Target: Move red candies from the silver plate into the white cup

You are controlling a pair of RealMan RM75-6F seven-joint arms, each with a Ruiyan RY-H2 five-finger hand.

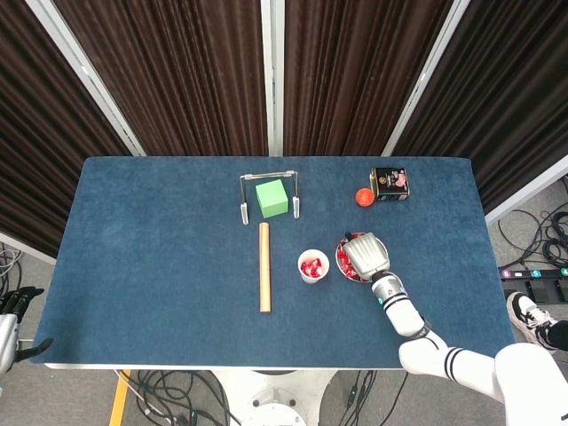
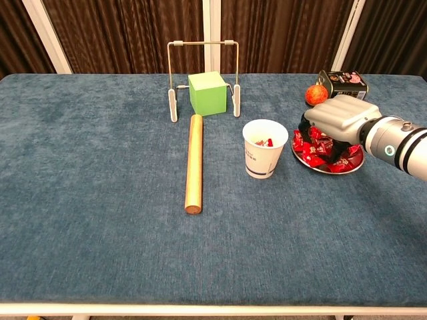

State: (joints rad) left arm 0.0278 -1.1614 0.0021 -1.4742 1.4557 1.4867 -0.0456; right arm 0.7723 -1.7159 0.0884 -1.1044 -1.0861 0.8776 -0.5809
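Red candies (image 2: 319, 149) lie heaped on silver plate (image 2: 328, 169), right of white cup (image 2: 265, 148); cup stands upright just beside the plate and holds a few red pieces already. Right hand (image 2: 337, 120) sits low over the heap, palm down, fingers (image 2: 304, 139) curled into the pile. Whether they have closed on a wrapper: cannot tell, the palm hides the tips in both views. Left hand (image 1: 11, 302) idle off the table's near-left edge, fingers look apart, nothing in it.

Also on table: wooden dowel (image 2: 193, 163), green cube (image 2: 207, 93) under a wire frame (image 2: 203, 75), orange ball (image 2: 315, 95), dark tin (image 2: 343, 80).

Risks, judged from this pose:
- loose pinch on a slick wrapper, candy drops onto the cloth mid-transfer
- fingers rake several pieces at once, extras spill over the rim
- downward press on the rim tips or skids the plate
- cup is light and close; a sideways sweep of the knuckles would knock it over
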